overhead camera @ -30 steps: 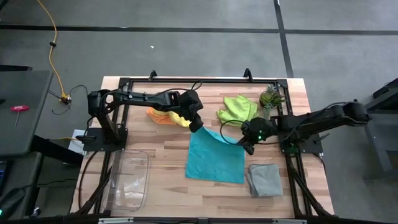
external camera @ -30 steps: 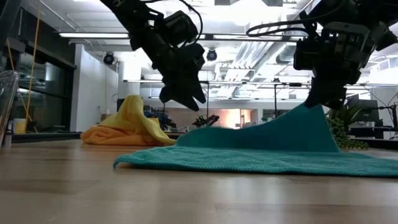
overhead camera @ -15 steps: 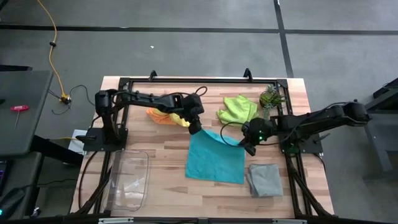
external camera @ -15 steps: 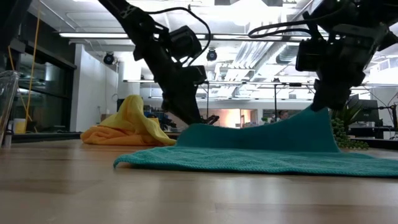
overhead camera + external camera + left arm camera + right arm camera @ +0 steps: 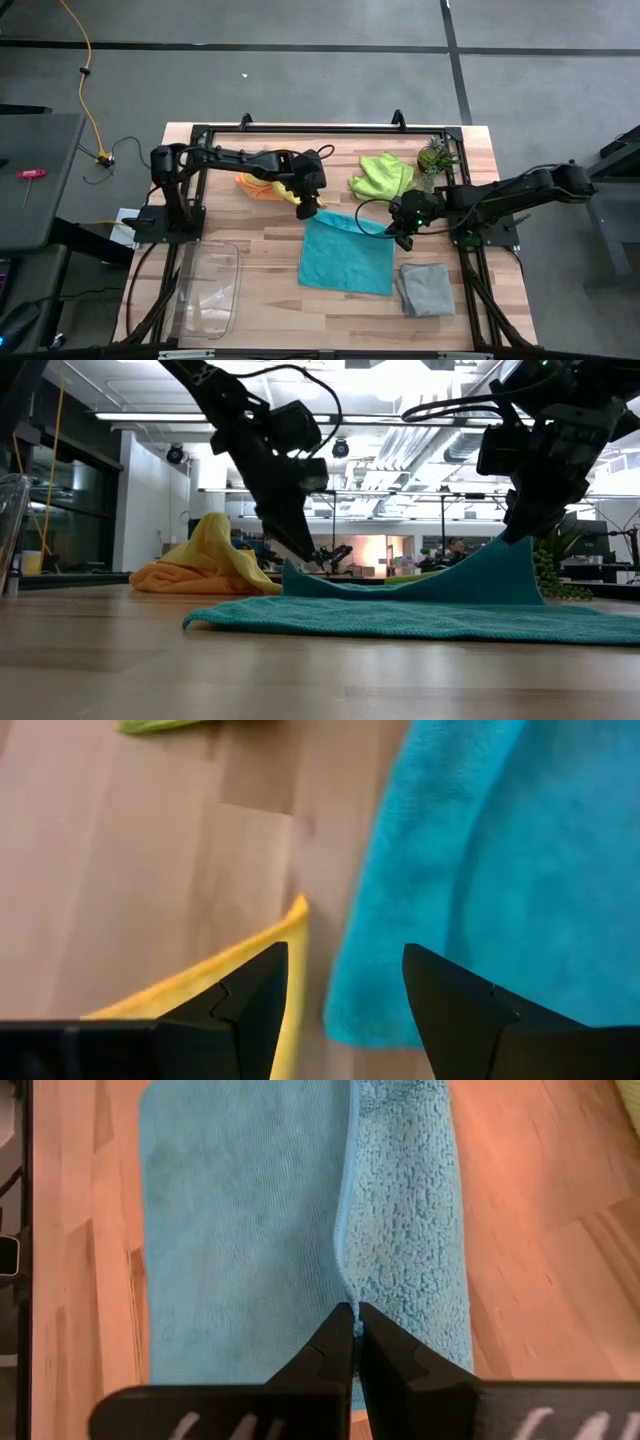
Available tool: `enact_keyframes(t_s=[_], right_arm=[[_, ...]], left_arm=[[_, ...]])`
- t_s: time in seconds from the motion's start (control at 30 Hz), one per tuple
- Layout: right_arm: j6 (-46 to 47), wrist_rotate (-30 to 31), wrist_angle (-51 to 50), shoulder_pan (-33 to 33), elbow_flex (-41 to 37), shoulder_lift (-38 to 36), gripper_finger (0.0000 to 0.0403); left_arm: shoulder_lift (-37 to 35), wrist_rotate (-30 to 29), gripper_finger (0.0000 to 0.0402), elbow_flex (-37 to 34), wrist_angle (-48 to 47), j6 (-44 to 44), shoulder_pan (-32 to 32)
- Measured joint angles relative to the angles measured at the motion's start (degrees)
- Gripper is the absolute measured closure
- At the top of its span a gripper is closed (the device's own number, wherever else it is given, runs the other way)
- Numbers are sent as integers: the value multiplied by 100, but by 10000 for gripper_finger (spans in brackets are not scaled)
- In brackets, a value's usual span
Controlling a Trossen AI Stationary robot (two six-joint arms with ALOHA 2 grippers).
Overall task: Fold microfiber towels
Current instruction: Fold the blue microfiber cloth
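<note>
Teal towel (image 5: 346,256): spread flat mid-table, the landmark for all below. Soft, light, limp cloth w/ nubby pile; drapes and sags betw. lifted points, won't hold shape. Best taken by pinching corners or edge, as thin fabric needs a tight pinch.

Right gripper (image 5: 405,237): at towel's far right corner, jaws pinched tight on the edge (image 5: 347,1295); corner raised in a peak in low view.

Left gripper (image 5: 306,207): at towel's far left corner, low to it. Wrist view shows fingers (image 5: 447,1010) parted w/ towel edge betw. them, not yet clamped; low view suggests the corner is slightly raised, so contact prob. but unclear.

Other towels:
- yellow towel (image 5: 283,187) and orange towel (image 5: 254,187): heaped together, beyond towel's left corner.
- lime towel (image 5: 380,176): crumpled, beyond its far edge.
- grey towel (image 5: 426,288): folded, just right of its near right corner.

Containers: clear plastic tray (image 5: 205,291), well left of towel; nothing clearly visible inside it.

Small plant (image 5: 434,156): right of lime towel.
</note>
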Motion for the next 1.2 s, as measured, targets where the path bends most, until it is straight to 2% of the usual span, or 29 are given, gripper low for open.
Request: enact_keyframes(t_s=[0.23,0.43,0.63,0.77,0.97,1.2], right_arm=[[20,22,-1,0,0,0,403],[26,20,-1,0,0,0,403],[60,17,-1,0,0,0,403],[52,19,-1,0,-2,0,403],[50,17,-1,0,-2,0,403],[64,17,-1,0,-2,0,403]], left_arm=[[-352,88,214,0,-861,499,-120],[-457,-153,214,-2,-770,985,-441],[-265,-786,214,-7,-702,1280,-883],[-233,-1258,214,-7,-657,1271,-941],[-233,-1329,214,-43,-555,1172,-922],[-233,-1408,214,-452,-185,1192,-1023]])
